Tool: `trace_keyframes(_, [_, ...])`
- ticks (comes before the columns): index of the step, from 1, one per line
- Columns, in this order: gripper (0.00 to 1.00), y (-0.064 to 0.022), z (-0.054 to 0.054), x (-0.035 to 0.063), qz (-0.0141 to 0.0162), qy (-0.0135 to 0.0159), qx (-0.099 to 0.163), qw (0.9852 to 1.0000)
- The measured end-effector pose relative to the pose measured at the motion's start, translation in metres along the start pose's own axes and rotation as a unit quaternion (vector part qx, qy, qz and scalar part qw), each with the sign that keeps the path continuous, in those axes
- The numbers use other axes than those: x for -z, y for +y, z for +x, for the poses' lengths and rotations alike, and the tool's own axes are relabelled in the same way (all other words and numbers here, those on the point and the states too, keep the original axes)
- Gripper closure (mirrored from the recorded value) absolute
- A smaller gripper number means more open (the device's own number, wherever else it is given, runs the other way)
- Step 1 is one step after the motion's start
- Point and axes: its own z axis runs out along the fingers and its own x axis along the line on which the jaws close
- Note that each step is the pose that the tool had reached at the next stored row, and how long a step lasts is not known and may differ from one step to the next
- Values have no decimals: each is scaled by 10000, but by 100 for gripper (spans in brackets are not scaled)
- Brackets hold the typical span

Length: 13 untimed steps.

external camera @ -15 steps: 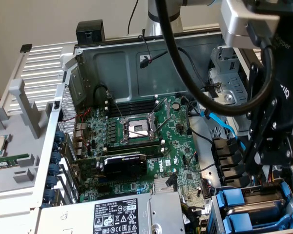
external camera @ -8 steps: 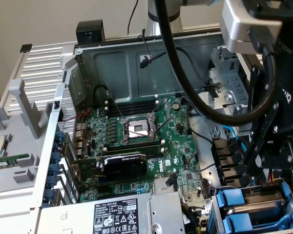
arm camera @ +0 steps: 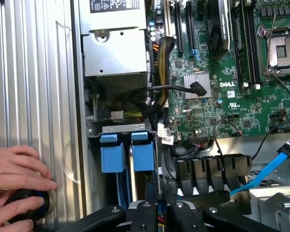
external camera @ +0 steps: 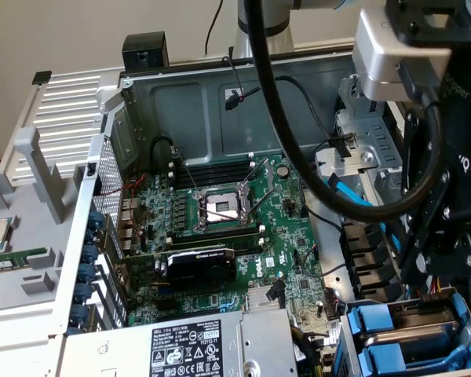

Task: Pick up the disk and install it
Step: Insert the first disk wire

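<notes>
**Gripper over the drive bay, disk just ahead of it**

The gripper (arm camera: pixel 159 191) hangs low in the lower right of the exterior view, over the drive bay (external camera: pixel 412 334) at the corner of the open computer case. Its jaws are drawn almost together. We cannot make out whether anything thin is pinched between them, as the tips are crowded by dark linkage and cable.

We take the disk (arm camera: pixel 142 155) to be one of two blue-framed units standing on edge, side by side, in that bay. The other blue frame (arm camera: pixel 111 153) is just beside it. In the wrist view the disk lies straight ahead of the gripper and very near it. We judge that its long axis runs down into the bay, in line with the approach. There is one arm, so no question arises of which is nearer.

The metal bodies and labels are sunk out of sight, so we cannot confirm which frame carries the task's disk, or whether it is fully seated. In the wrist view a person's hand (arm camera: pixel 14 171) rests on a dark round object (arm camera: pixel 31 205) outside the case wall.
</notes>
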Motion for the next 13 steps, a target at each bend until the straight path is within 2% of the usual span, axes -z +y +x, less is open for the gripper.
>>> trace_keyframes(13, [84,17,42,-81,35,11,242,9997])
